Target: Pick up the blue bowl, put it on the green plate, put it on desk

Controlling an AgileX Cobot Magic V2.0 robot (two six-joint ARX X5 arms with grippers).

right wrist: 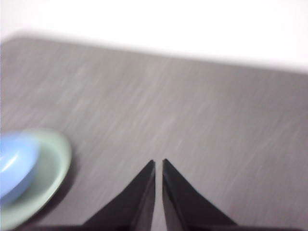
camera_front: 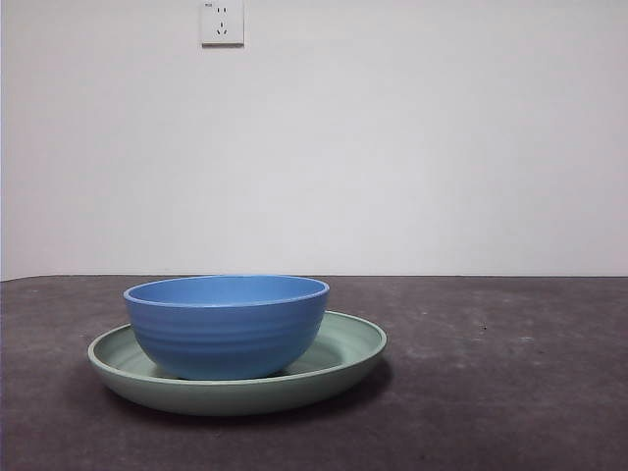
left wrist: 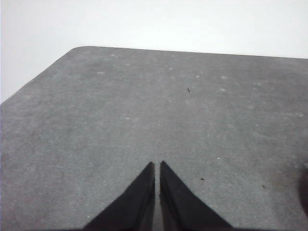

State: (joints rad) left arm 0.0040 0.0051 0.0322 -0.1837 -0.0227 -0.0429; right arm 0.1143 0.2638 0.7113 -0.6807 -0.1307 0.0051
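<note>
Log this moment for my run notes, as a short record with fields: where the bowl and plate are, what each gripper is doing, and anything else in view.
blue bowl: upright, sitting inside the green plate
green plate: flat on the desk, under the bowl
desk: dark, mottled top
left gripper: shut, holding nothing, over bare desk, away from the dishes
right gripper: shut, holding nothing, plate and bowl off to one side of it; that view is blurred
wall socket: on the white wall behind
</note>
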